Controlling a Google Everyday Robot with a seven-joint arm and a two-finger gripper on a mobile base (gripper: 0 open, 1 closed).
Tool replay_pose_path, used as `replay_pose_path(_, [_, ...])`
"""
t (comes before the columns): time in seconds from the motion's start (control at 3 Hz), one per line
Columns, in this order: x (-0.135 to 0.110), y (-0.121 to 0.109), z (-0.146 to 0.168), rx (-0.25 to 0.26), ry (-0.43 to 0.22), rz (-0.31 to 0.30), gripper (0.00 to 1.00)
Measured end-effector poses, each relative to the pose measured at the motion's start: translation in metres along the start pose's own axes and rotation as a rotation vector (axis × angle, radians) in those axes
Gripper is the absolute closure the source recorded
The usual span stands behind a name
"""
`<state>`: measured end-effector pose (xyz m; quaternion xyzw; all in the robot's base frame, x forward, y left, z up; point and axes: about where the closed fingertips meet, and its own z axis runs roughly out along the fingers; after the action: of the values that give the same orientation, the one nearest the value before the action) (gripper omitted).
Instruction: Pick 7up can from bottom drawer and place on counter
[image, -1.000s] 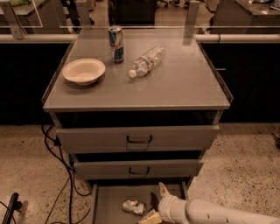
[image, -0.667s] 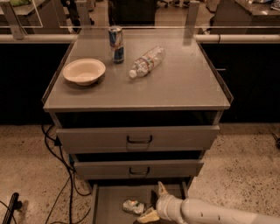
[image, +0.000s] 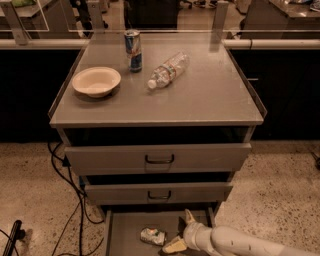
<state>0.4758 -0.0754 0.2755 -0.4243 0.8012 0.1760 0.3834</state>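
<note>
The 7up can (image: 152, 236), small, silvery and dented, lies on its side on the floor of the pulled-out bottom drawer (image: 125, 225) at the foot of the cabinet. My gripper (image: 180, 231) is inside that drawer just right of the can, open. One fingertip points up toward the drawer's back and the other lies low near the can, apparently without touching it. The white arm comes in from the lower right. Above, the grey counter (image: 205, 100) spreads wide and flat.
On the counter stand a cream bowl (image: 96, 81) at the left, a tall blue-and-silver can (image: 133, 50) at the back, and a clear bottle (image: 167, 70) lying on its side. Two upper drawer fronts (image: 159, 159) are partly open. Black cables (image: 70, 200) trail on the floor at left.
</note>
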Motion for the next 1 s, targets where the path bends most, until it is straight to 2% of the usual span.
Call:
replay_pose_path(0.33, [0.0098, -0.0152, 0.0139, -0.081, -0.028, 0.0, 0.0])
replay_pose_path(0.67, [0.0108, -0.0143, 0.0182, -0.147, -0.05, 0.0, 0.0])
replay_pose_path(1.0, [0.0104, -0.013, 0.02, -0.152, -0.056, 0.0, 0.0])
